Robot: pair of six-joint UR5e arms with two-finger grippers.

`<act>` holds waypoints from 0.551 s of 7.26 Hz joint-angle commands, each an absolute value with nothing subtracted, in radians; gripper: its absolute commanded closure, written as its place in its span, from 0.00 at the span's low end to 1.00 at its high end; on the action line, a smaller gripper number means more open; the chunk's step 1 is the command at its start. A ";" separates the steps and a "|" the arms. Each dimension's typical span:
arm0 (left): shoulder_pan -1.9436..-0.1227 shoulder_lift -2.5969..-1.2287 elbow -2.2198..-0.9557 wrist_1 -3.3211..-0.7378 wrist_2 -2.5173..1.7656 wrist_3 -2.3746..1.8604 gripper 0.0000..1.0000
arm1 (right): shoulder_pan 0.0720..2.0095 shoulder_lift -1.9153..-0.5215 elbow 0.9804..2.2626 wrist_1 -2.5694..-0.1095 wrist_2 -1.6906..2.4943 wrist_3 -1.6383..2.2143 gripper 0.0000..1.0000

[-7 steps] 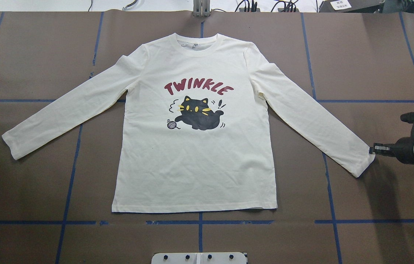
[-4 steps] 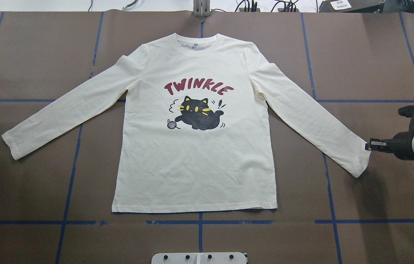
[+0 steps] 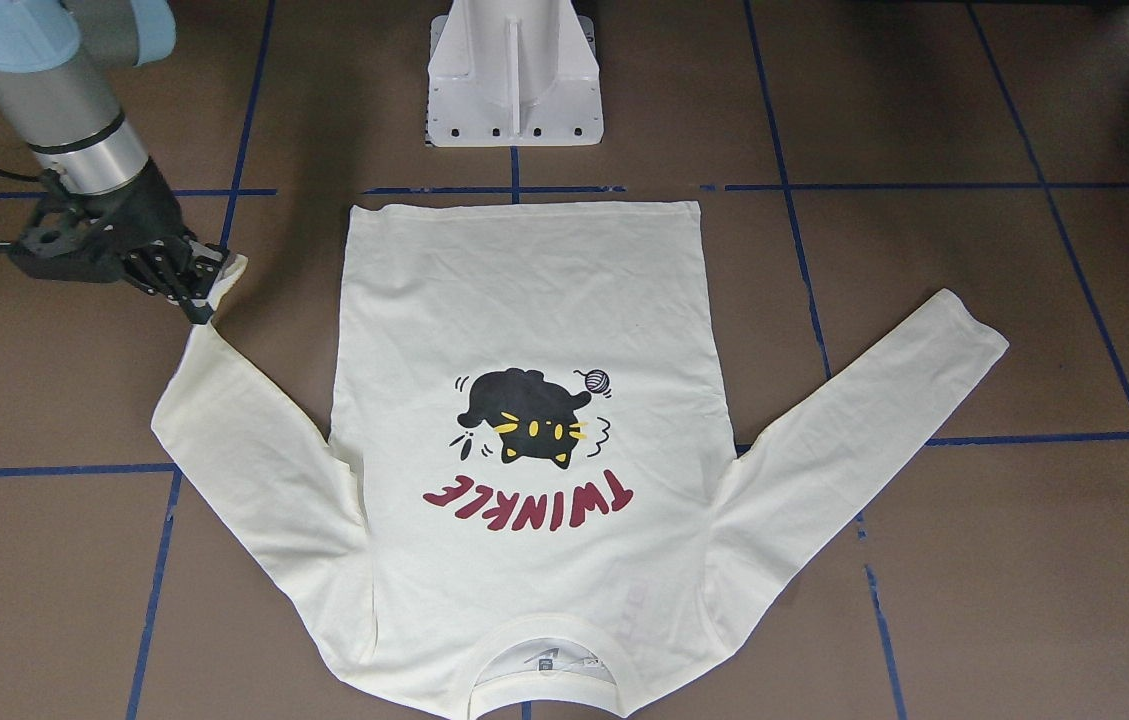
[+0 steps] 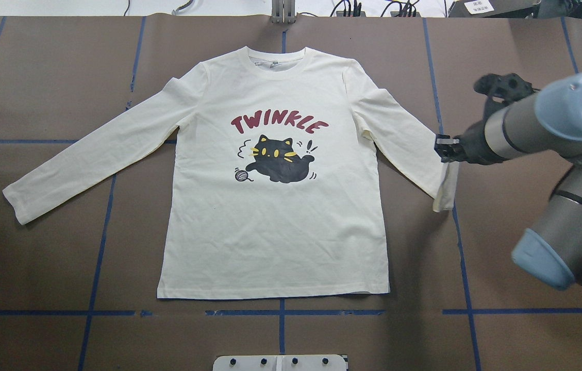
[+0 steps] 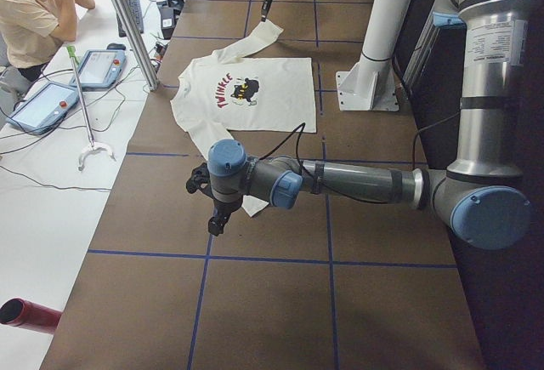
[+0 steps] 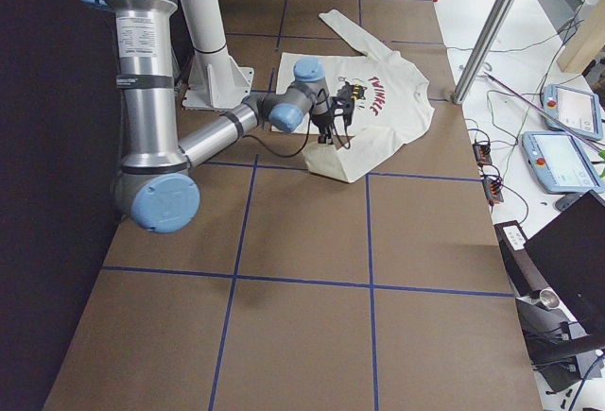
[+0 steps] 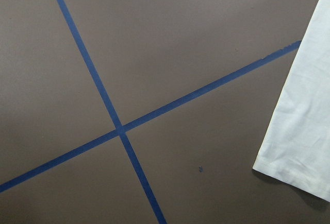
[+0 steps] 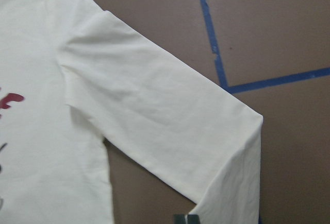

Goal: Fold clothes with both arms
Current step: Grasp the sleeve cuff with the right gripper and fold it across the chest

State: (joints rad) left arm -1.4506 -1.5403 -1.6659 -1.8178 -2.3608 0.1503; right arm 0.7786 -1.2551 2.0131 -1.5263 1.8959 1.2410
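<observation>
Overhead exterior: right gripper [image 4: 443,149] clamped on the T-shirt [image 4: 270,232] cuff; left gripper [image 5: 215,221], cannot tell.

One T-shirt [image 4: 275,232], two arms [image 4: 520,126] [image 5: 357,185], one pedestal [image 3: 514,80]

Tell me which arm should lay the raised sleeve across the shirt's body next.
Right. The right gripper is shut on that sleeve at its cuff, lifted off the table. The left gripper is far across, by the other cuff, lying flat.
</observation>
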 commanded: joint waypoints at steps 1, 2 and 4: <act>-1.451 -1.526 -1.675 -1.818 -2.362 0.150 0.00 | 0.796 -0.928 1.979 -1.769 1.863 1.232 1.00; -1.451 -1.526 -1.675 -1.818 -2.362 0.150 0.00 | 0.796 -0.802 1.915 -1.769 1.838 1.235 1.00; -1.451 -1.526 -1.677 -1.818 -2.362 0.149 0.00 | 0.787 -0.578 1.692 -1.766 1.803 1.249 1.00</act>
